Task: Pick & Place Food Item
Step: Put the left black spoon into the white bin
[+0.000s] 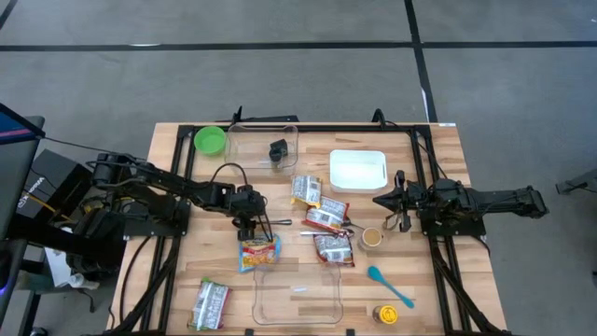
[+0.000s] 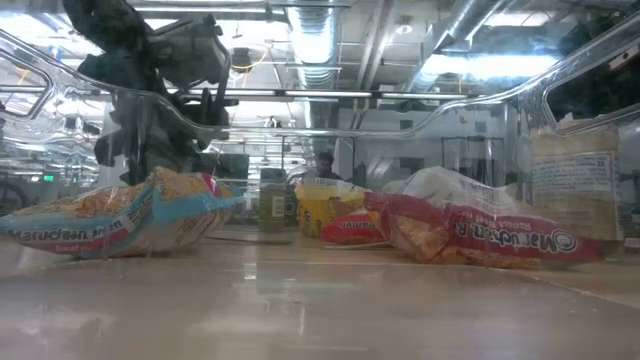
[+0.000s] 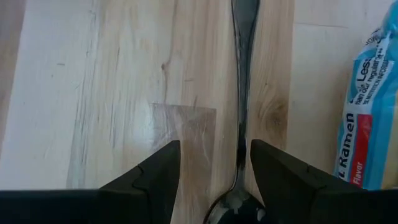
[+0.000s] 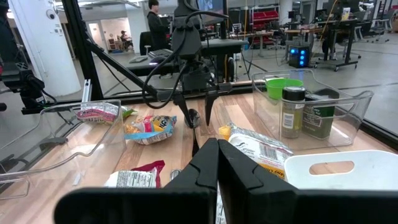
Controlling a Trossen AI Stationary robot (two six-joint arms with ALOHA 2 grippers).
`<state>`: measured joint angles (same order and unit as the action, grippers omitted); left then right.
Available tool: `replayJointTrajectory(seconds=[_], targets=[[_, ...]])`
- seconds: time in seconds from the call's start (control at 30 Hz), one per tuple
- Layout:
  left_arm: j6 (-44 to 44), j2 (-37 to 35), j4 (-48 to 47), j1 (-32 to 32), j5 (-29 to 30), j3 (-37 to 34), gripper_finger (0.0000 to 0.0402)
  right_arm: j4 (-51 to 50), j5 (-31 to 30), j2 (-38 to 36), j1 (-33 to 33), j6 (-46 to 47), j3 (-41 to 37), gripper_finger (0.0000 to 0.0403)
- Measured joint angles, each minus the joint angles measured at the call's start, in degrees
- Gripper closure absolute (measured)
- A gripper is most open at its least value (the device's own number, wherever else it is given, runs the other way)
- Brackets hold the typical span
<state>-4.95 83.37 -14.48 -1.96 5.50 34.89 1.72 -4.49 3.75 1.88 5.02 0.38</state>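
From above, the left gripper (image 1: 248, 224) hung over the middle of the wooden table (image 1: 168, 280), fingers parted around the bowl end of a metal spoon (image 1: 280, 222) lying flat, with a blue-and-orange ramen packet (image 1: 258, 252) just beside it, resting against the rim of a clear bin (image 1: 297, 297). The right gripper (image 1: 381, 200) waited near a white tray (image 1: 358, 169), its fingers pressed together. More ramen packets (image 1: 321, 219) lay between the arms. At table height, the left gripper (image 2: 205, 105) stood above the blue-and-orange ramen packet (image 2: 110, 220), and a red packet (image 2: 480, 238) lay to the other side. The left wrist view showed both fingers (image 3: 155, 177) spread with the spoon (image 3: 242, 93) running between them, closer to one, and the ramen packet (image 3: 373, 118) at the side. The right wrist view showed its closed fingers (image 4: 214, 165) pointing toward the left gripper (image 4: 196, 115) across the table.
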Motion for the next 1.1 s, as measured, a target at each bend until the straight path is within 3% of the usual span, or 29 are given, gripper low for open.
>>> replayJointTrajectory(seconds=[0.77, 1.1], targets=[[0.0, -0.2, 0.2, 1.9, 5.2, 0.0, 0.0253, 0.0, 0.0, 0.0, 0.0, 0.0, 0.0, 0.0403], [-0.1, -0.9, 7.0, 0.7, -4.0, 0.0, 0.0256, 0.0, 0.0, 0.0, 0.0, 0.0, 0.0, 0.0403]])
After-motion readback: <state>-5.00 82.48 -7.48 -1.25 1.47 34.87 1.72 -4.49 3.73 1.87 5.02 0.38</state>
